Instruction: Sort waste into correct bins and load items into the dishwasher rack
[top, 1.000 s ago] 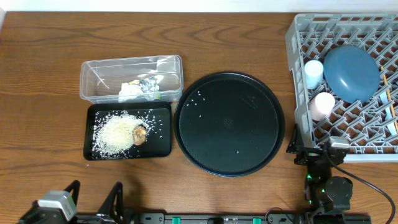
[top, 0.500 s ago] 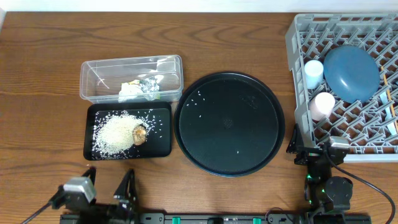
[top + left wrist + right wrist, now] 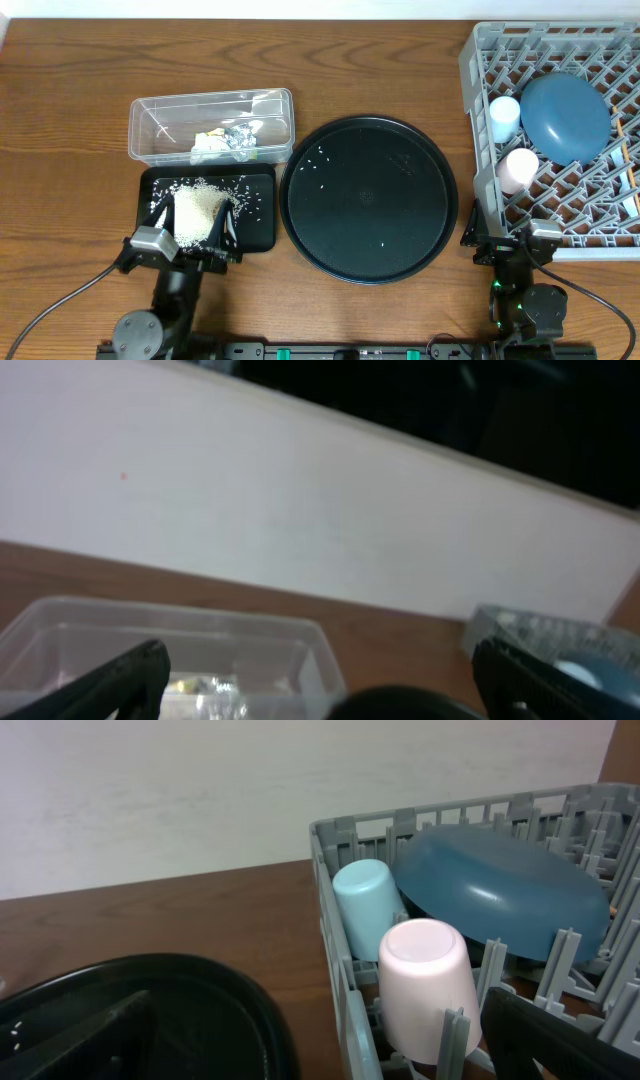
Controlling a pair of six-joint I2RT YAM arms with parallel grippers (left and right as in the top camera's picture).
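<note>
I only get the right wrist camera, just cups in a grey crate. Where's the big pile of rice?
Observer: The loose white rice is heaped in the shallow black rectangular tray, left of the large round black tray.
Operator: Is the other arm close?
Observer: Yes, seen from overhead the open left gripper straddles the heap's near side.
Operator: Any rubbish?
Observer: Crumpled silver-white wrappers lie in the clear plastic rectangular tub beyond that tray.

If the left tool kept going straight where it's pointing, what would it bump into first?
Probably the clear tub, straight ahead of the open left tool. It hangs over the black tray of rice, but its height is hard to judge.
</note>
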